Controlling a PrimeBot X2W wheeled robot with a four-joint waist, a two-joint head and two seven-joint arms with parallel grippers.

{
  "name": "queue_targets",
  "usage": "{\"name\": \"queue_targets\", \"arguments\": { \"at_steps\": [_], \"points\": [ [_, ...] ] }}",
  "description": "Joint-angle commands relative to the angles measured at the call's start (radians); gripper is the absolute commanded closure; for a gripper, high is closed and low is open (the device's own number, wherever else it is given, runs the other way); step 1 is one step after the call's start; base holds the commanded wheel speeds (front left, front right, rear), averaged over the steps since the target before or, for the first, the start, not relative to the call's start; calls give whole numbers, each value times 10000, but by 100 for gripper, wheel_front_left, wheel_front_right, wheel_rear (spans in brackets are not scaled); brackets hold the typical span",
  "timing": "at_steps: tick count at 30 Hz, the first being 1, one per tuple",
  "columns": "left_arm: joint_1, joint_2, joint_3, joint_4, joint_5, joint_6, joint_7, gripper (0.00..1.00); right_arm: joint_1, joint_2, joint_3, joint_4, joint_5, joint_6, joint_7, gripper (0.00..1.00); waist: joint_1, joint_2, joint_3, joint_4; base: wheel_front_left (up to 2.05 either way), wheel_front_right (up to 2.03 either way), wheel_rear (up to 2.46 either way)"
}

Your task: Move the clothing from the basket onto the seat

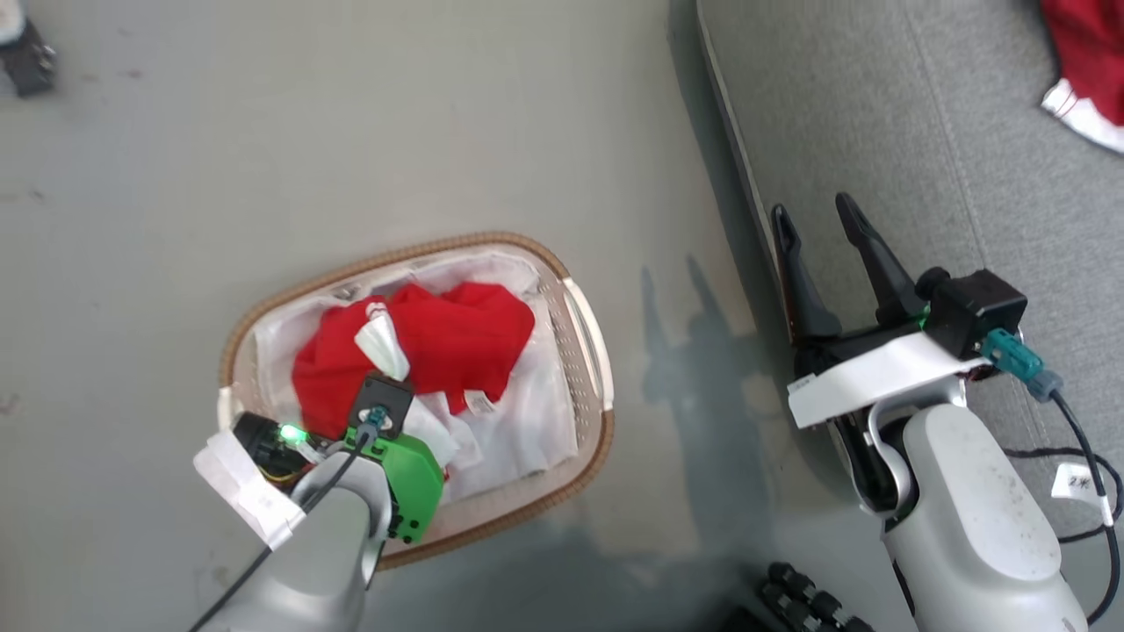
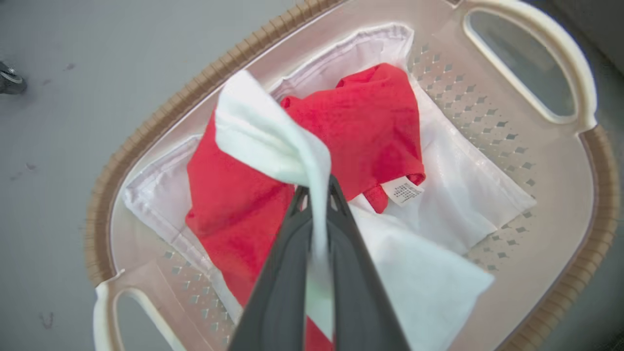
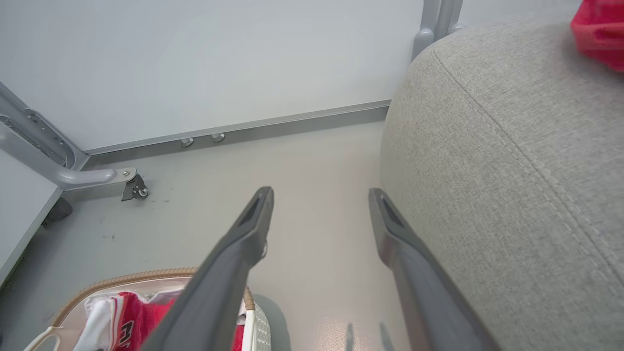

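Gripping clothing (image 2: 360, 126) in my left pincer (image 2: 319, 185), I'd lift high to clear the basket (image 2: 146, 129); right pincer (image 1: 814, 211) open.

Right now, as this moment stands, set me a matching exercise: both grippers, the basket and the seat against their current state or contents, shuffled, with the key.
Things:
1. left gripper
2. right gripper
3. basket
4. seat

States:
A. open, holding nothing
B. on the floor, red clothing inside
C. shut on a white band of fabric
D. a red garment lies on it

Pairs: 1-C, 2-A, 3-B, 4-D
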Motion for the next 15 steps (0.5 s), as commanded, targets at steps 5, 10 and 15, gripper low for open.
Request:
{"name": "queue_targets", "arguments": {
  "at_steps": [5,10,15],
  "points": [
    [1052,-33,-145,-1376,-386,46,-31,100,728,-241,-151,89,-232,-14,-45,0,0,0,-2168,1125,0,0,0],
    [1807,-30,-210,-2877,-779,145,-23,100,1387,-389,-388,261,-242,-14,-45,0,0,0,-3128,1607,0,0,0],
    [2227,-33,-166,-4109,-1023,220,-25,100,2031,-414,-571,419,-293,-14,-45,0,0,0,-3963,1928,0,0,0]
  ]
}}
